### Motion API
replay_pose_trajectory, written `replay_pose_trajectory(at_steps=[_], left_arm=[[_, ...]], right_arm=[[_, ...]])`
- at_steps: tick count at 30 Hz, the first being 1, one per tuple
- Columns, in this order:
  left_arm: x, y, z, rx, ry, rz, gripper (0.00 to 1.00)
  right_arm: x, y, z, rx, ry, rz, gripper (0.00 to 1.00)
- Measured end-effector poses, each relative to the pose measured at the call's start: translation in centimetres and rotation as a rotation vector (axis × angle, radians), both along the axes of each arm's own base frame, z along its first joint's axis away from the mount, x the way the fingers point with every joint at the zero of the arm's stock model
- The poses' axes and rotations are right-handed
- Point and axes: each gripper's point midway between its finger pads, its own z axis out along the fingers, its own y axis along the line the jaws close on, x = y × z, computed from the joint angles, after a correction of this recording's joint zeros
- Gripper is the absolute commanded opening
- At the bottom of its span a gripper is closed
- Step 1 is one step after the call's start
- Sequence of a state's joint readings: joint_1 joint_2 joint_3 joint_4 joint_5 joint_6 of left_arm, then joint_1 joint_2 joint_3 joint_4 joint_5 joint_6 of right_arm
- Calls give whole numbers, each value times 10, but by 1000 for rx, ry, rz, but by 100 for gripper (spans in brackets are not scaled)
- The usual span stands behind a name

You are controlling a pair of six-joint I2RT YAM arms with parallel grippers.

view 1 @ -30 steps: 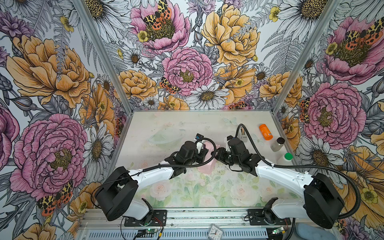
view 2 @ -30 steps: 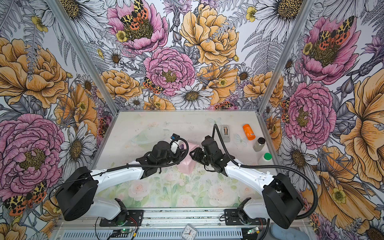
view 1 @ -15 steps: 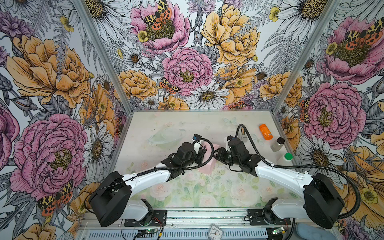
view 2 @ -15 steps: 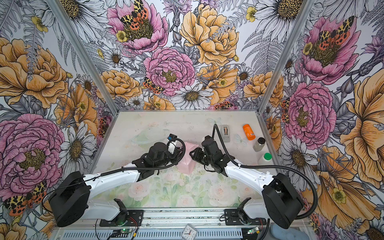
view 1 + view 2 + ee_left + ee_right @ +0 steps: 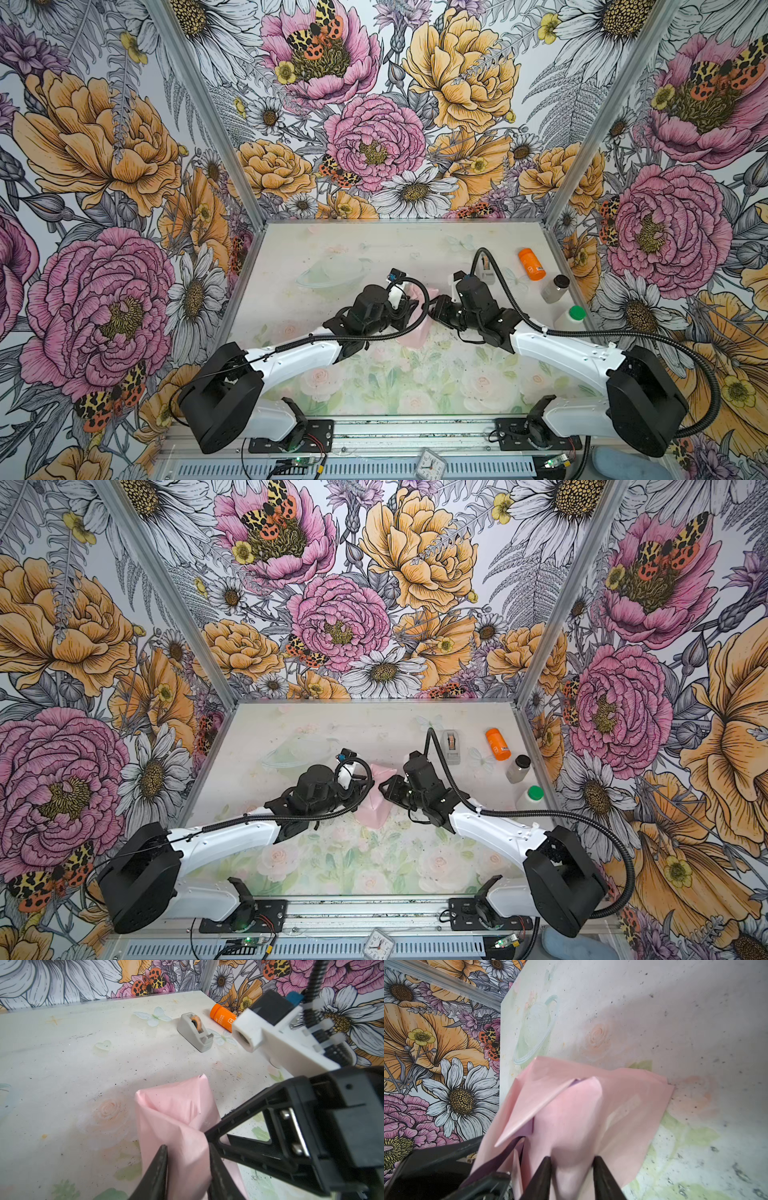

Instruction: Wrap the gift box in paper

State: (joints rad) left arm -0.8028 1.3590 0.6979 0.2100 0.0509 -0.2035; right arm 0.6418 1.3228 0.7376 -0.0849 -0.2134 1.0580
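FRONT TO BACK: A small clock lies at the front rail, between the two arm bases. Beyond it, on the flower-printed table, both arms reach in toward the middle and meet at the paper, a bunched sheet with its pale pink face outward.

The left gripper has its fingers drawn narrow, with a fold of the pink sheet pinched between them. The right gripper clamps a rounded fold of the same sheet between fingers set just as narrow. The two grippers face each other across the bundle from left and right, their tips close together.

In the right wrist view a sliver of the lilac-purple face shows inside a fold, and one corner of the sheet lies flat on the table. The gift box shows in no view; it may sit inside the bundle, but the paper hides whatever is there.

Further back along the right side of the table stands a white bottle with a green cap, then a clear bottle with a dark cap. Behind them an orange bottle lies on its side. Just beside it, toward the middle, a grey tape dispenser sits well apart from the paper. Floral wall panels close the cell at the back and sides.
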Motion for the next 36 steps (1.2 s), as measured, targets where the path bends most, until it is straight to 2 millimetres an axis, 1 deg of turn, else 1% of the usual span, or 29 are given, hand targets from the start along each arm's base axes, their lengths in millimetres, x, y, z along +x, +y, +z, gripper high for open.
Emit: replay_pose_trajectory(at_steps=[4, 8, 12, 14, 17, 21, 22, 23, 25, 27, 29, 32, 36], left_arm=[[-3, -3, -5, -6, 13, -23, 39], [-9, -2, -14, -8, 31, -39, 49], [-12, -4, -14, -32, 27, -57, 52], [-13, -3, -14, -39, 24, -57, 52], [-16, -1, -13, -49, 21, -55, 53], [-18, 2, -10, -54, 22, -49, 58], [-18, 3, -10, -52, 22, -46, 58], [-18, 4, -10, -49, 21, -42, 58], [-18, 6, -10, -43, 22, -33, 58], [-17, 8, -11, -36, 24, -24, 58], [-16, 10, -12, -32, 26, -17, 58], [-15, 13, -11, -28, 24, -4, 57], [-13, 19, -9, -28, 21, 13, 58]], right_arm=[[0, 0, 0, 0, 1, 0, 38], [0, -1, -1, -1, 2, -4, 42], [-1, -8, 1, 2, -2, -15, 48], [-2, -15, 6, 10, -14, -29, 51], [-1, -28, 23, 22, -55, -59, 53], [7, -42, 43, 2, -119, -85, 55], [11, -44, 47, -9, -132, -85, 53], [15, -44, 52, -22, -147, -80, 48], [26, -40, 62, -46, -180, -63, 44], [39, -31, 73, -61, -217, -28, 38], [48, -22, 78, -72, -237, 4, 33], [57, -12, 73, -90, -236, 49, 28], [59, -3, 49, -116, -192, 107, 22]])
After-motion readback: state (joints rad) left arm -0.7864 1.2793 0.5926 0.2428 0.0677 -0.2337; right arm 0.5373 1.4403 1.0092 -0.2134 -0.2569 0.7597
